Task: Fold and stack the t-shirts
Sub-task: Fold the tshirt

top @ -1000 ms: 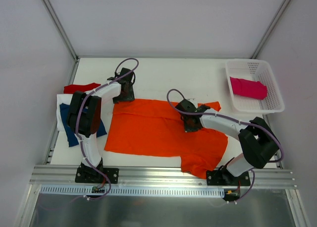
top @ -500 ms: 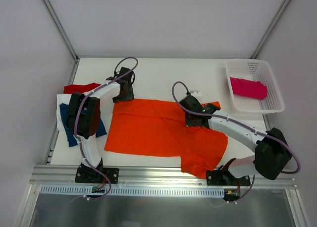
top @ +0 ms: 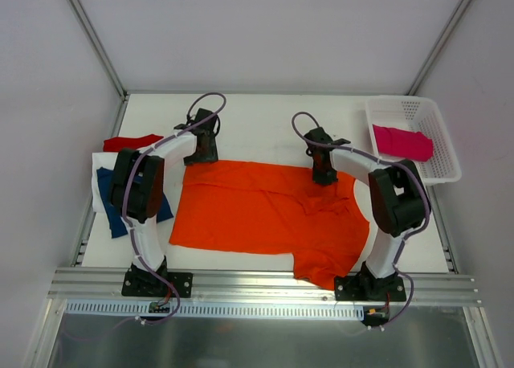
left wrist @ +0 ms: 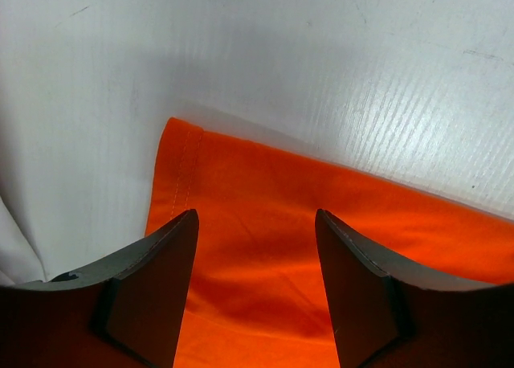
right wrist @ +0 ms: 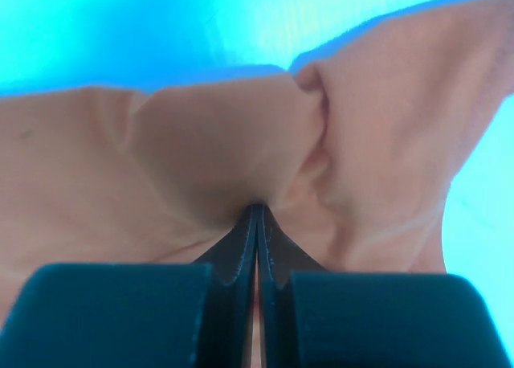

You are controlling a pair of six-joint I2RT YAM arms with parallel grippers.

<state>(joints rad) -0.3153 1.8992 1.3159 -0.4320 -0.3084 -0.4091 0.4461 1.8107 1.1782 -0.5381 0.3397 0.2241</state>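
As I start the fold, my right gripper [top: 324,174] pinches the orange shirt [top: 257,211] at its far edge; my left gripper [left wrist: 255,223], open over the corner, should clamp next.

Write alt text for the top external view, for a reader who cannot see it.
An orange t-shirt lies spread on the white table; the right gripper is shut on its far edge, the left gripper open at its far left corner. A navy shirt and a red shirt lie at left; a magenta shirt sits in a white basket at right.
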